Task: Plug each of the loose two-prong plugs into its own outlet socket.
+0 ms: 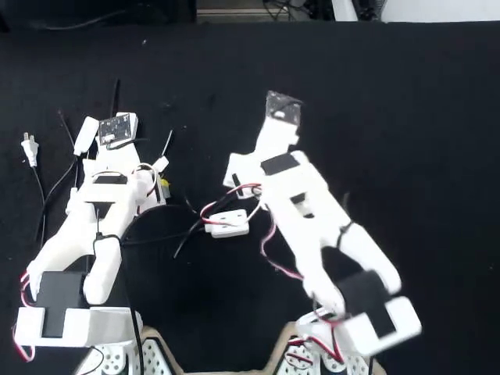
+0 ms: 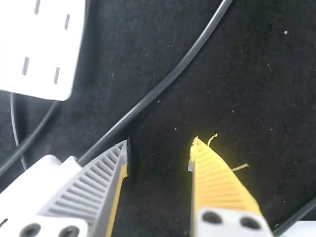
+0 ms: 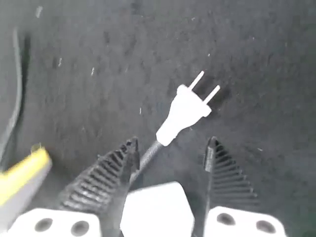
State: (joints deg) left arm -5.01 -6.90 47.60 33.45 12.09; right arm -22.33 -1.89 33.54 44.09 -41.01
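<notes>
Plug (image 3: 187,109) lies flat on the black counter (image 3: 256,49), not in any socket. Its two prongs point away from the right claw (image 3: 172,143) and its cord (image 3: 147,154) trails back between the fingers. How far it lies from the socket block (image 2: 39,44) cannot be told.

The step in hand looks like the first pick-up, with the right claw lined up on the plug and the grasp not yet made. The next move calls for coming forward and down until the fingers flank the white body rather than the cord. The claw should then close across the body's flat sides, leaving the prongs free and straight for the slots.

The right claw is spread wide, wider than the plug body, and grasps nothing. Its dark fingers (image 3: 114,170) stand on either side of the cord end, short of the body.

The left claw (image 2: 158,148) is also released and empty, hanging over bare counter near the socket block. A black cable (image 2: 163,84) runs between the two. All four of the block's visible slots are vacant.

A second plug (image 1: 30,148) lies loose as well, and its distance from the socket block is unclear.
</notes>
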